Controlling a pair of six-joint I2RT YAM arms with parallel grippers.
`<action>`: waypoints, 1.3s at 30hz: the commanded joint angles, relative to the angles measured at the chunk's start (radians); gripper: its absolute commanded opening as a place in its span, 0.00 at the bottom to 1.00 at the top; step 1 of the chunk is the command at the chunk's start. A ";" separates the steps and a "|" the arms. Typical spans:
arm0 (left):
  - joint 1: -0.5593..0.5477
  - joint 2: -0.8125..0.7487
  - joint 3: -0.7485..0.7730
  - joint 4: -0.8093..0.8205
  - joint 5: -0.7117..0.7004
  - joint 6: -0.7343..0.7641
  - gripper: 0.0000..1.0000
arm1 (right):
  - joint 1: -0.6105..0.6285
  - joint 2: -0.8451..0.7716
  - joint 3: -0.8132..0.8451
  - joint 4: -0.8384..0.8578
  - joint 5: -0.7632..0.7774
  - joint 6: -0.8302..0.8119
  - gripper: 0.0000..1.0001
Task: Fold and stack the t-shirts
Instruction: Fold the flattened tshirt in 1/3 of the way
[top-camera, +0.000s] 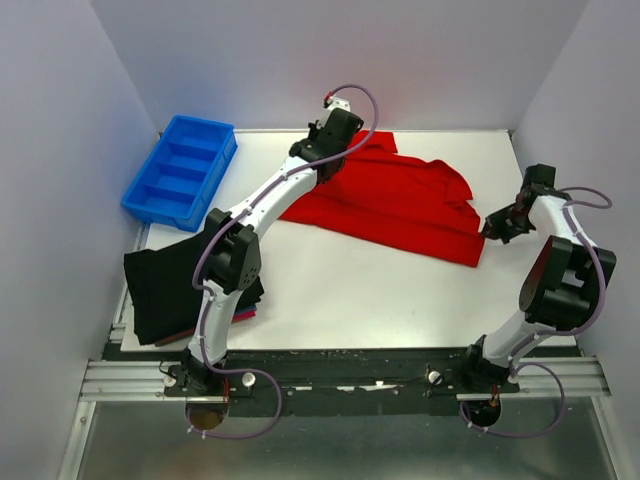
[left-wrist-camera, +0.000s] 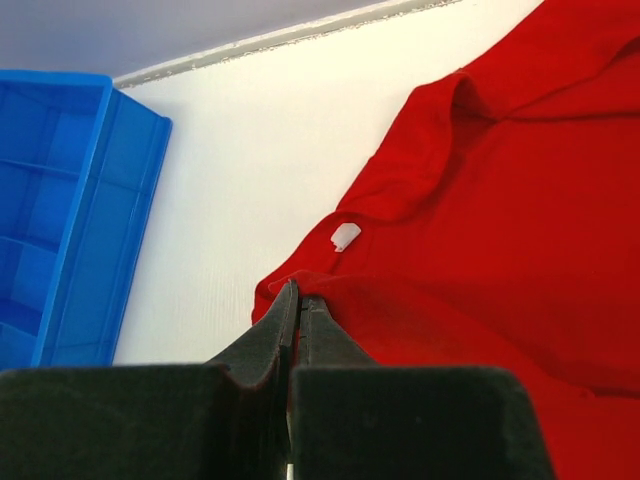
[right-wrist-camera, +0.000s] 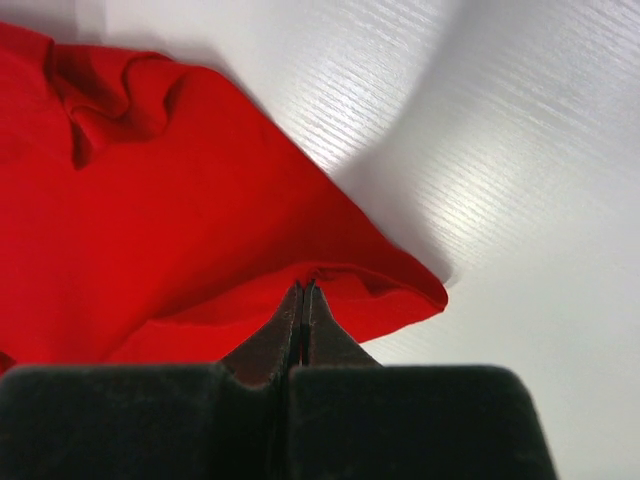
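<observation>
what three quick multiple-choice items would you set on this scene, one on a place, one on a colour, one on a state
1. Where on the table is the bin?
A far left corner
B near right corner
C centre

2. What colour is the spread-out shirt?
A black
B red
C white

3. The left pincer and right pincer are:
A wide open
B shut on the spread-out shirt
C shut on nothing

1 A: the top view shows it at the far left.
2 B: it is bright red in every view.
3 B: each wrist view shows closed tips pinching cloth.
</observation>
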 joint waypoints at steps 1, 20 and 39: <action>0.012 0.035 0.040 0.063 -0.036 0.047 0.00 | -0.010 0.031 0.052 0.009 -0.008 0.013 0.01; 0.035 0.189 0.211 0.057 -0.136 0.062 0.00 | -0.010 0.154 0.153 0.015 0.054 0.025 0.01; 0.035 0.104 0.171 0.048 -0.044 -0.008 0.68 | -0.010 0.001 -0.023 0.121 0.004 0.019 0.39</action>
